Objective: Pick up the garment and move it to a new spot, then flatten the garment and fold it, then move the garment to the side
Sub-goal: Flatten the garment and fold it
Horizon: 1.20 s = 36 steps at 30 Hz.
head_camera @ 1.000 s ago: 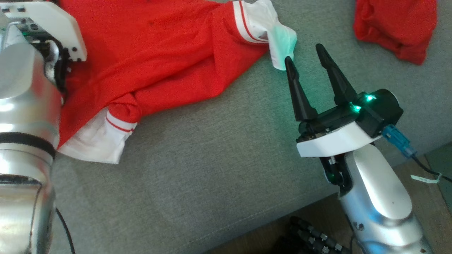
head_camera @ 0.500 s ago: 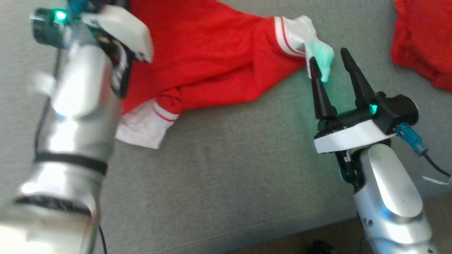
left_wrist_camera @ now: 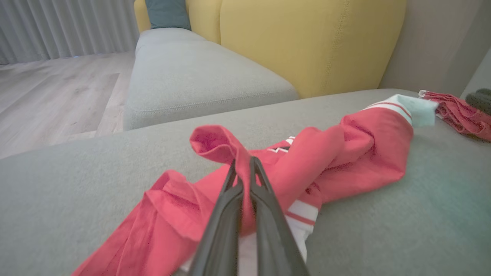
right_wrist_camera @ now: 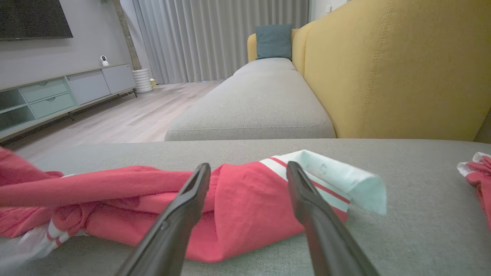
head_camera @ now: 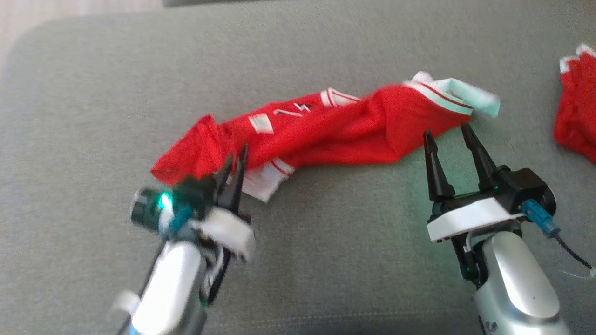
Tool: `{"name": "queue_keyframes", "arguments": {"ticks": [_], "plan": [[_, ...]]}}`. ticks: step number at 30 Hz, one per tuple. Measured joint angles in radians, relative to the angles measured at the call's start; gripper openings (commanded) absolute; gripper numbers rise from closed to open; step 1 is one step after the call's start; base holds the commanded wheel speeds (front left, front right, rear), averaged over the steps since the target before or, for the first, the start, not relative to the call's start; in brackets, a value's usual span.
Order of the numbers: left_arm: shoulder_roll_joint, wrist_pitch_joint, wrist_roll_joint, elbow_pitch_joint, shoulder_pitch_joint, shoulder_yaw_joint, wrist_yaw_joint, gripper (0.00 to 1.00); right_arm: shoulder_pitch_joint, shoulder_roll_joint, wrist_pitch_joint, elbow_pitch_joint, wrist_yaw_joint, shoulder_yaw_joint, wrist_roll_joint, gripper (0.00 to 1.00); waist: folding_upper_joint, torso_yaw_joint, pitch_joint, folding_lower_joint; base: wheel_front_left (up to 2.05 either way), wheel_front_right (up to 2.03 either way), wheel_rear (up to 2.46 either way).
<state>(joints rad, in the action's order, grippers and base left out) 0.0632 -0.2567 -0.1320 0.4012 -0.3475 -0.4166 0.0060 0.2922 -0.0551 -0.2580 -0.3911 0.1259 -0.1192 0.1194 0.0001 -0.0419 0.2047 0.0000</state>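
Loosely bunched into a long, twisted roll, the garment (head_camera: 326, 135) lies across a grey seat cushion (head_camera: 298, 260) of coarse woven fabric. Its cloth is bright red with a fine mesh-like grain, creased into soft ridges. White trim with thin red stripes marks its right end, where a pale sleeve part, tinted greenish, juts out flat and stiff. A small white rectangular patch and white-outlined zigzag marks show on its upper side. At the garment's left end the left gripper (head_camera: 236, 153) has its 2 long dark tapered fingers (left_wrist_camera: 264, 207) pressed together on a raised fold of red cloth, which stands up in a rounded loop just past the tips; a white striped cuff hangs beside them. Just beside the garment's right end, at its lower edge, the right gripper (head_camera: 445, 130) holds its 2 smooth black fingers spread wide with nothing between them; whether the tips touch the cloth I cannot tell. Well to the right of the garment sits a second red cloth (head_camera: 577, 125), crumpled, with a white edge. Behind the garment rises a mustard-yellow stitched backrest (left_wrist_camera: 307, 42), with a square teal pillow (right_wrist_camera: 273, 41) far beyond.
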Motion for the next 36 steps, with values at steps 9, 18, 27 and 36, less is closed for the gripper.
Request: {"name": "queue_keyframes", "arguments": {"ticks": [9, 18, 27, 36], "plan": [[0.003, 0.000, 0.014, 0.003, 0.154, 0.004, 0.021, 0.45, -0.030, 0.000, 0.000, -0.037, 0.000, -0.015, -0.004, 1.00, 0.0000, 0.034, -0.069, 0.0000, 0.00, 0.00, 0.00], [0.001, 0.001, -0.004, 0.035, 0.221, 0.130, 0.076, 1.00, -0.030, 0.000, 0.000, -0.072, 0.000, -0.036, -0.004, 1.00, 0.0000, 0.013, -0.075, 0.0000, 0.00, 0.00, 0.00], [-0.007, 0.001, 0.006, -0.016, 0.220, 0.142, 0.068, 1.00, 0.036, 0.000, 0.000, -0.129, 0.000, -0.148, -0.001, 1.00, 0.0000, 0.038, -0.072, 0.0000, 0.00, 0.00, 0.00], [-0.013, 0.001, 0.003, -0.039, 0.219, 0.086, 0.049, 1.00, 0.344, -0.056, 0.159, -0.277, 0.000, -0.534, 0.150, 1.00, 0.0000, 0.124, -0.057, 0.0000, 0.00, 0.00, 0.00]]}}
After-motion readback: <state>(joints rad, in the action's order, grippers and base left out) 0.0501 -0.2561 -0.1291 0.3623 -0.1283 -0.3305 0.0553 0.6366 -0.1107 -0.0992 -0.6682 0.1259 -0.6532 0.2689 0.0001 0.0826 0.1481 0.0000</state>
